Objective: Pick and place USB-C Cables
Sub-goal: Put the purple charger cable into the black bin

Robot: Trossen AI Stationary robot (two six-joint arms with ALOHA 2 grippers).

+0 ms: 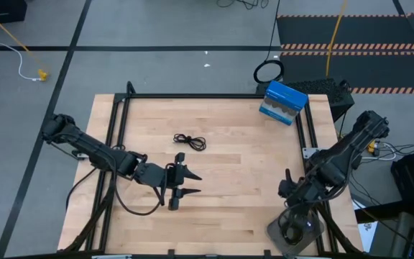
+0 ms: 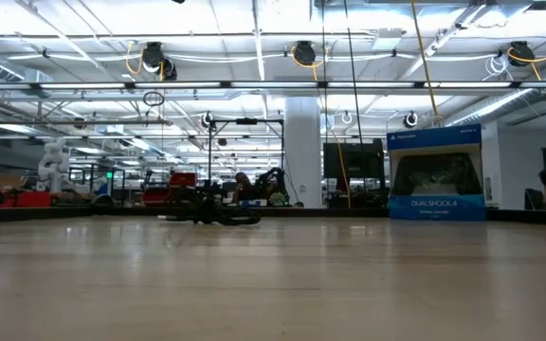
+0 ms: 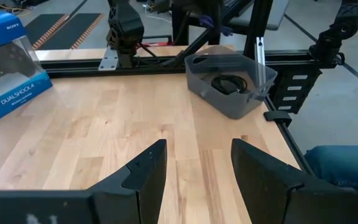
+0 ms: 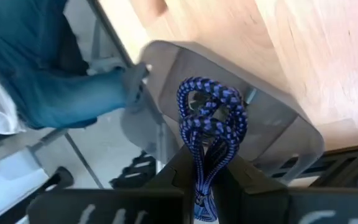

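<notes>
A blue-purple coiled USB-C cable (image 4: 210,115) is in my right gripper (image 4: 207,165), which is shut on it above a grey bin (image 4: 272,124) at the table's near right corner (image 1: 275,230). A black cable (image 3: 229,84) lies inside that bin. Another black cable (image 1: 190,141) rests loosely coiled on the table's middle, also seen in the low view (image 2: 211,216). My left gripper (image 1: 185,183) hangs open over bare wood, nearer than that cable, fingers pointing toward the table's right side (image 3: 197,162). My right gripper pinches the blue-purple cable between its two fingers at the gathered strands (image 4: 205,163) below the coil's loops. The loops stand out beyond the fingertips (image 4: 178,169). The cable is lifted clear, over the grey bin's opening.
A blue DualShock box (image 1: 282,103) stands at the far right of the table, seen also in the low view (image 2: 436,175). A large black ring-shaped loop (image 1: 268,72) lies on the floor beyond the far edge. A black frame (image 1: 207,96) borders the table. A person's blue trouser leg (image 4: 55,93) shows beside the bin.
</notes>
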